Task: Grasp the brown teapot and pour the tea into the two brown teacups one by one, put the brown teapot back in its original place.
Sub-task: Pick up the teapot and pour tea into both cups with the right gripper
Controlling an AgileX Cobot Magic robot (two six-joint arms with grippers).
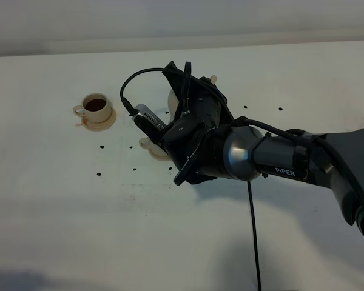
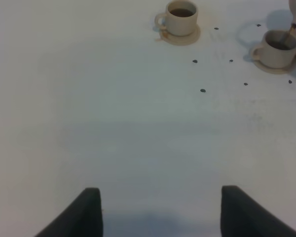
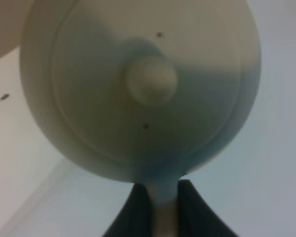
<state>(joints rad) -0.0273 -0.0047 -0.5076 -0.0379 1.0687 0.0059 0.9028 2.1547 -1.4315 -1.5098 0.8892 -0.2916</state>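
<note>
My right gripper is shut on the loop handle of the brown teapot, whose knobbed lid fills the right wrist view. In the high view the right gripper reaches across the middle and hides most of the teapot, which is tilted above the nearer teacup. A thin stream runs from the spout into that cup. The other teacup stands on its saucer at the left, holding dark tea. My left gripper hangs open over bare table. The original place is hidden behind the arm.
Small dark spots dot the white table around the cups. The right arm's black cable hangs down toward the front edge. A pale wall edge runs along the back of the table.
</note>
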